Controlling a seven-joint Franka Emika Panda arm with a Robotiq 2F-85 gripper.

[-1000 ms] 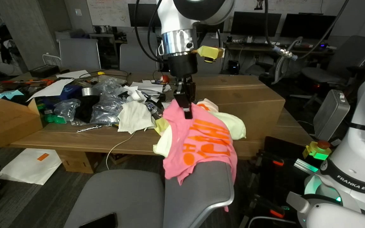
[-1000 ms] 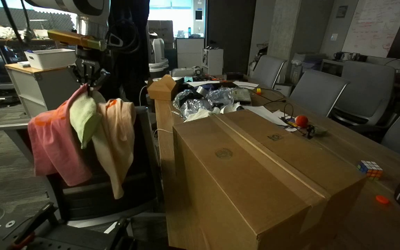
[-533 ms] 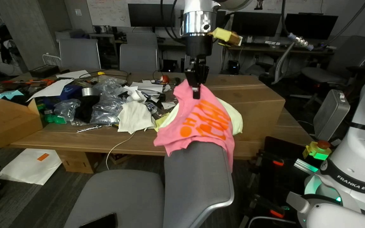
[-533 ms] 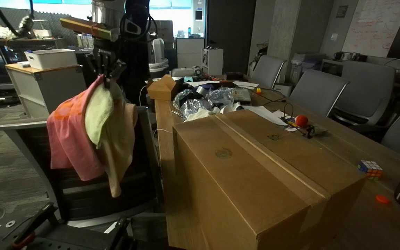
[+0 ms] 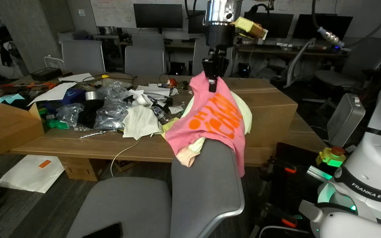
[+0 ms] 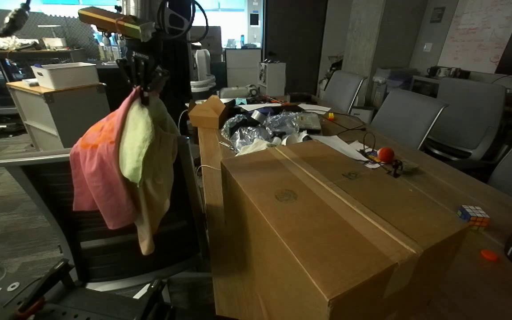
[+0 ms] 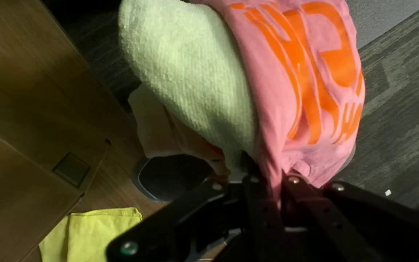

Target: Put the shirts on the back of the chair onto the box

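My gripper (image 5: 212,84) is shut on the gathered top of the pink shirt (image 5: 220,112) with orange print. It holds it up above the grey chair's back (image 5: 207,185). A pale green shirt (image 6: 136,142) and a peach shirt (image 6: 162,164) hang bunched with it. In the wrist view the pink shirt (image 7: 264,80) runs between the fingers (image 7: 273,178); the pale green one (image 7: 195,72) lies against it, its grip point hidden. Lower folds hang around the chair back's top edge; contact is unclear. The big closed cardboard box (image 6: 291,222) stands on the table beside the chair.
The wooden table (image 5: 94,145) bears plastic bags (image 5: 111,105), a white cloth (image 5: 141,122) and a small open carton (image 5: 10,127). A yellow cloth (image 7: 93,234) lies beside the big box. A puzzle cube (image 6: 474,217) sits beyond the box.
My gripper has risen and moved toward the box side, pulling the shirts up the chair back. The pink hem has lifted off the seat side, and a peach end now shows below it.
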